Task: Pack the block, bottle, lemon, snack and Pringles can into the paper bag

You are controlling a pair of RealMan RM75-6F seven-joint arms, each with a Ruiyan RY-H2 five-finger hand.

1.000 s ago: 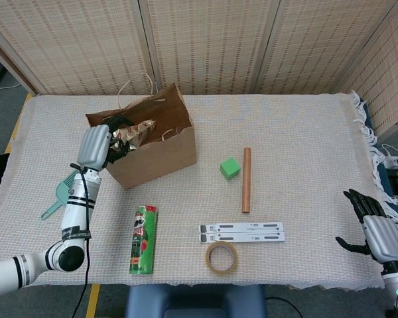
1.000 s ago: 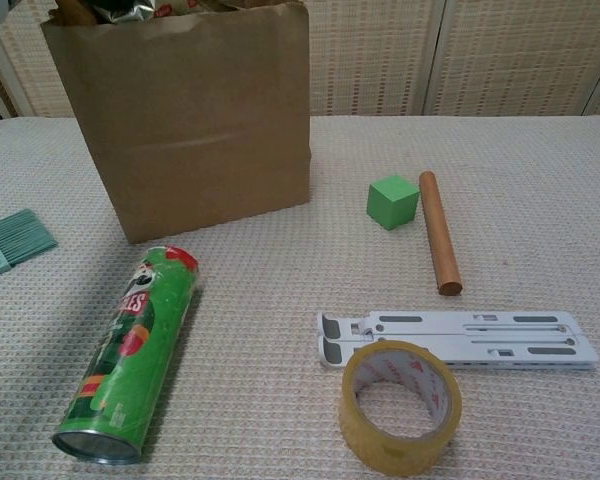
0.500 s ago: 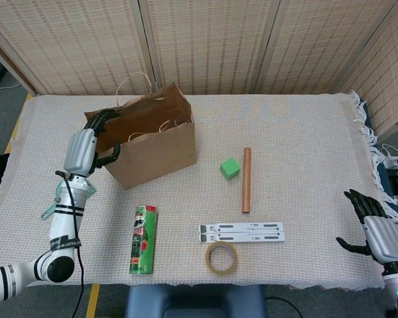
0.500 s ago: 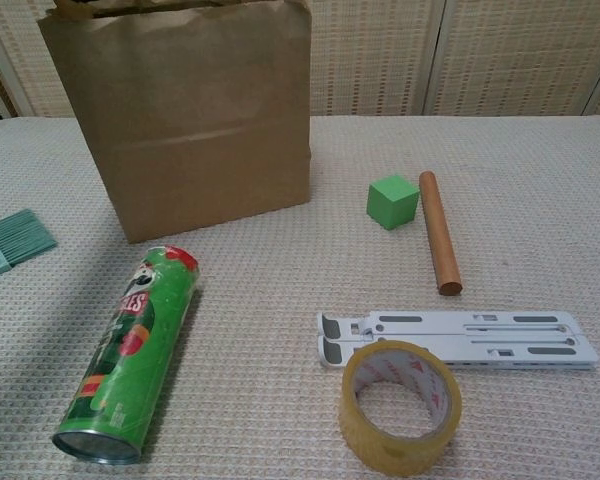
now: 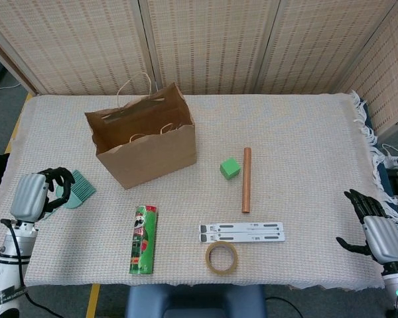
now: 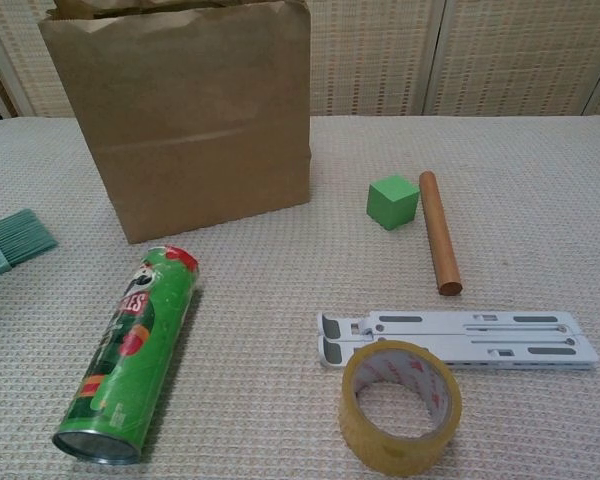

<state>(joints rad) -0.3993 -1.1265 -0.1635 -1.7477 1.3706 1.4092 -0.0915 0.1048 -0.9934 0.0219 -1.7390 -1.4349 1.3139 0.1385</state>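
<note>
The brown paper bag (image 5: 149,149) (image 6: 195,120) stands upright and open at the back left; I cannot make out its contents. The green Pringles can (image 5: 143,239) (image 6: 130,350) lies on its side in front of the bag. To the bag's right rests the green block (image 5: 230,167) (image 6: 392,201). My left hand (image 5: 34,194) hovers near the table's left edge, left of the bag, holding nothing, fingers bent but apart from the thumb. My right hand (image 5: 377,232) hovers at the front right corner, fingers spread and empty. No bottle, lemon or snack shows.
A wooden rod (image 5: 246,179) (image 6: 439,246) lies right beside the block. A white folding stand (image 5: 242,232) (image 6: 460,340) and a tape roll (image 5: 221,258) (image 6: 400,405) sit near the front edge. A green brush (image 5: 76,192) (image 6: 15,240) lies by my left hand.
My left hand held the shiny snack at the bag's mouth, let it go inside, then drew back down and left to the table's edge. The right hand stayed still.
</note>
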